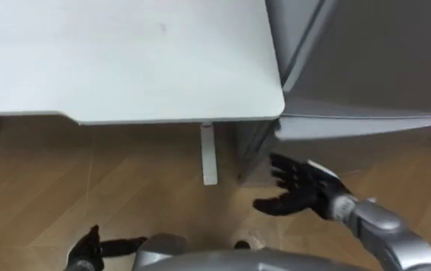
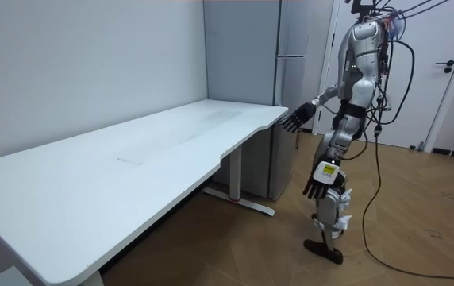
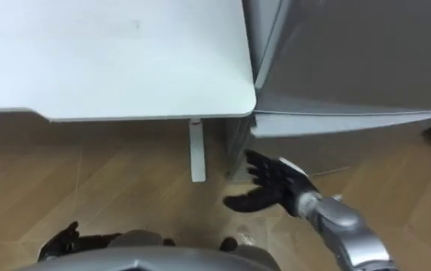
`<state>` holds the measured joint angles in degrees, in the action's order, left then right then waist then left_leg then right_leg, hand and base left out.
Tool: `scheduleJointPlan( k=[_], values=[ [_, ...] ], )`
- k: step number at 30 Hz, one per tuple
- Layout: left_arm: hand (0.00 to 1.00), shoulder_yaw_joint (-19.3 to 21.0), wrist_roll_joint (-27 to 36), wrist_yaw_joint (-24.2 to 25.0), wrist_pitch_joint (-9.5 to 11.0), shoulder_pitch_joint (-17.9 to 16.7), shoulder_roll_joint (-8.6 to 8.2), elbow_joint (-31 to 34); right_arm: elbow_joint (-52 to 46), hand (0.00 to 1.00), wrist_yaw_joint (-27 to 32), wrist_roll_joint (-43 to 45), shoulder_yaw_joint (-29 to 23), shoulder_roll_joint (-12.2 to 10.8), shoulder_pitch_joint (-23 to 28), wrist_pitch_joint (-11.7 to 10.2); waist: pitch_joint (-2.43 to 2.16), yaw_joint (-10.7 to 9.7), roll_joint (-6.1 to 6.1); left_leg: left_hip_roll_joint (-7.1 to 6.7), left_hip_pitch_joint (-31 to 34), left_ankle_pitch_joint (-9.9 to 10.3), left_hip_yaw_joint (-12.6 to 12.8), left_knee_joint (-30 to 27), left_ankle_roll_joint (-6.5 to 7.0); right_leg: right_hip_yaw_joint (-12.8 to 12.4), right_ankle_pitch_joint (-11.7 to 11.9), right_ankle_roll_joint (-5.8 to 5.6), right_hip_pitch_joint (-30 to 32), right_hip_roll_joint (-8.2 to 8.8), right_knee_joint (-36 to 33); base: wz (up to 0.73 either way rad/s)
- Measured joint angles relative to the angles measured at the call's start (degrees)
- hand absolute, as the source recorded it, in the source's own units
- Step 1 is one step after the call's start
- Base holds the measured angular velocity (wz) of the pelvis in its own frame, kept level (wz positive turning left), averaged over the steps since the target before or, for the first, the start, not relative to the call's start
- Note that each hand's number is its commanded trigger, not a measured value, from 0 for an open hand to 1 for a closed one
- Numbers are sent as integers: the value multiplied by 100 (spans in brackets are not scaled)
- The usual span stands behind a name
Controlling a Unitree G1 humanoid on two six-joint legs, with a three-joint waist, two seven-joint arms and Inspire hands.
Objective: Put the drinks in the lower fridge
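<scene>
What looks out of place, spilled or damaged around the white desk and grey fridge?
Nothing stands out. The flat white desk sits square beside the tall grey fridge, the wooden floor shows no spill, and the open right hand hovers before the fridge's lower front. The left hand hangs low.

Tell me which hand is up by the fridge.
The right hand, raised open beside the fridge; the left hand hangs low at the robot's side.

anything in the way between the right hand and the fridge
Nothing visible does. The open right hand is held out at the fridge with just floor between; the table corner lies to its left, off that line. The fridge's lower door stands slightly open.
</scene>
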<state>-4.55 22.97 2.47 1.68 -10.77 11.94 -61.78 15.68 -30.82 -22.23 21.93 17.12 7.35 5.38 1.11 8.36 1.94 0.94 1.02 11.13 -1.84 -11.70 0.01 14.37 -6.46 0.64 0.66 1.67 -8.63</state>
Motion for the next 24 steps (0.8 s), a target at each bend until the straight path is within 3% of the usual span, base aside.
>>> scheduleJointPlan(
  k=[4, 6, 12, 19, 24],
  values=[
    [0, 128, -3, 34, -3, 15, -8, -12, 185, 0, -554, -16, 189, -161, -173, 0, -32, 77, 69, 22, -88, -2, 93, 41, 0, 13, -59, -30, -111, -2, -3, 21],
    [0, 175, 2, 27, -18, 54, -5, -26, 185, 0, -716, -17, 203, -162, -204, 98, -50, 224, 130, 39, -233, -1, 138, 113, 0, -24, -61, -32, -218, -14, 1, -14],
    [0, 171, 240, 38, -149, 206, -69, -60, 153, 0, -1040, -14, 185, -172, -456, 123, -52, 313, 176, 25, -428, 10, 163, 244, 12, -22, -82, -65, -363, 7, 1, 0],
    [0, 308, 451, 72, -319, 118, -120, -50, 259, 0, -1131, 67, 85, -148, -263, 223, -46, 277, 168, 5, -418, 23, 169, 219, 27, -22, -81, -65, -386, 21, -2, 0],
    [0, 336, 579, 40, -368, 110, -124, -17, 932, 0, -1131, 243, -71, -151, -80, 202, -48, 124, 158, -2, -354, 22, 152, 188, 24, -14, -88, -63, -361, 23, 14, 3]
  ],
)
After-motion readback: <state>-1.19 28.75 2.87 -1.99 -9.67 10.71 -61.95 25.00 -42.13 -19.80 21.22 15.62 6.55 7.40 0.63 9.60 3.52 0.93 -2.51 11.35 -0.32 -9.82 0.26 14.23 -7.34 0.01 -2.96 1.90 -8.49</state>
